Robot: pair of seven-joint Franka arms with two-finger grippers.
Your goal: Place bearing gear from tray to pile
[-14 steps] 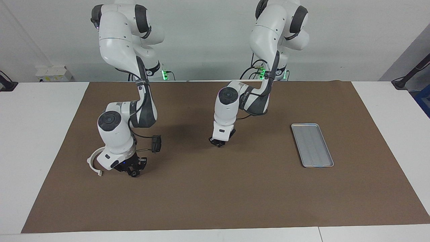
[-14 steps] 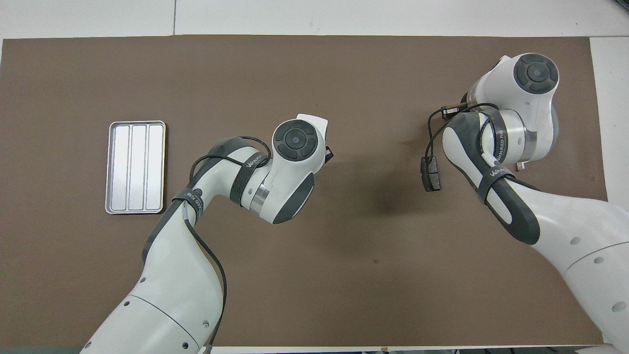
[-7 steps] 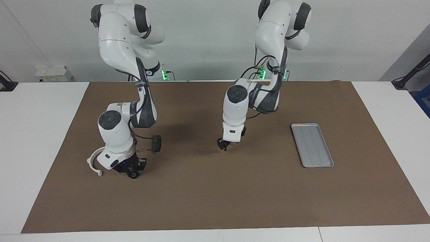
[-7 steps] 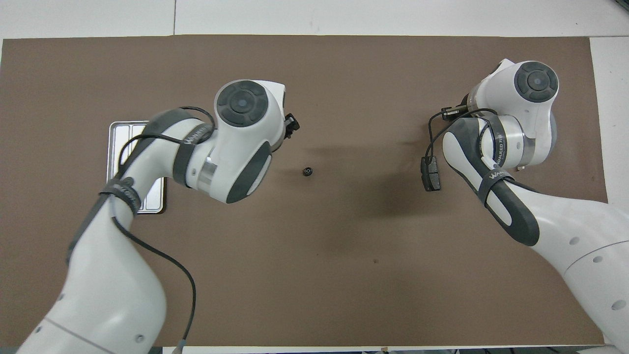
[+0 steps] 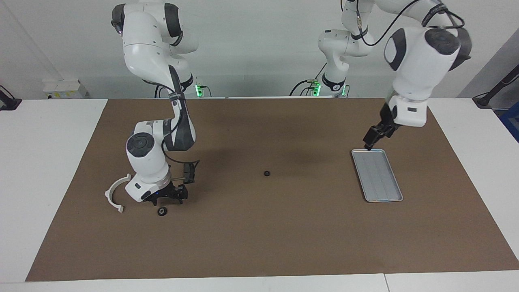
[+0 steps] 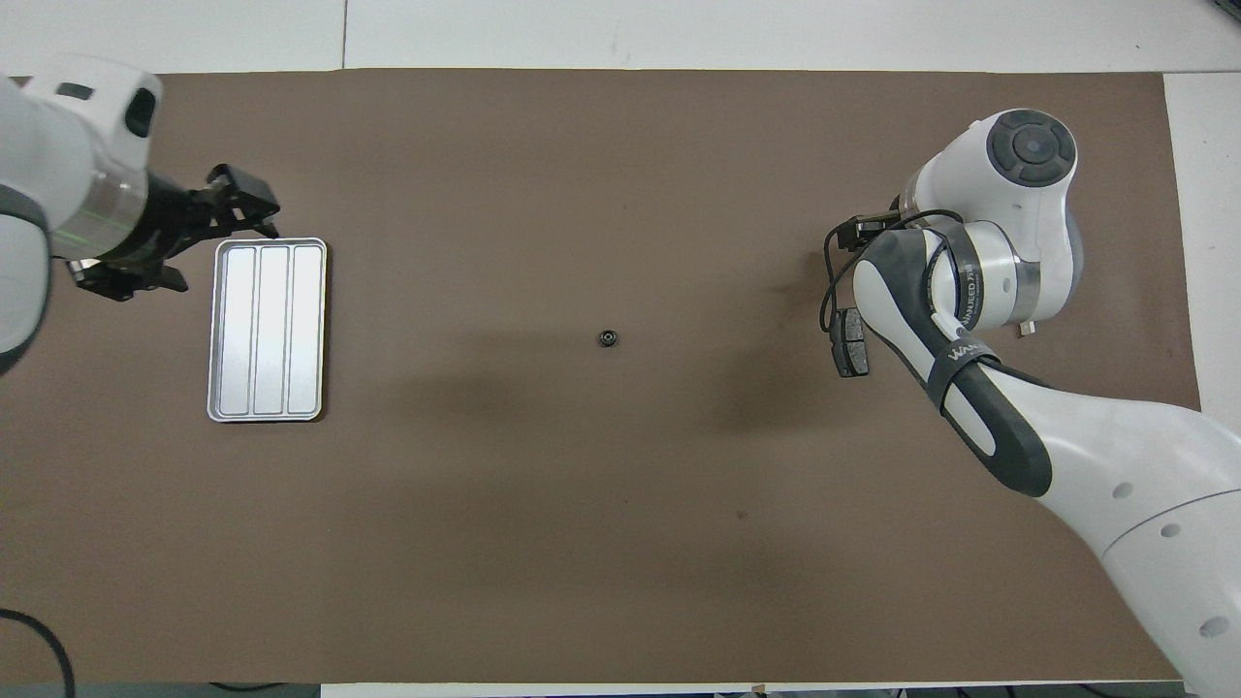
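Brown mat (image 5: 259, 243) over a white table (image 5: 44, 170) — white wall (image 5: 251, 44) above.

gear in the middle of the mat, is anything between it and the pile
Nothing visible. Only bare mat lies between the gear and the pile, whose pad is closest to it. The right gripper hangs over a second small ring by the pile, not in the path. The left gripper is over the tray corner.

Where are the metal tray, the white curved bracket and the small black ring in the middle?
tray (image 5: 377, 175): facing view, ridged floor.
white bracket (image 5: 112, 195): facing view, middle of its arc.
small black ring (image 6: 608, 337): overhead view, its centre.
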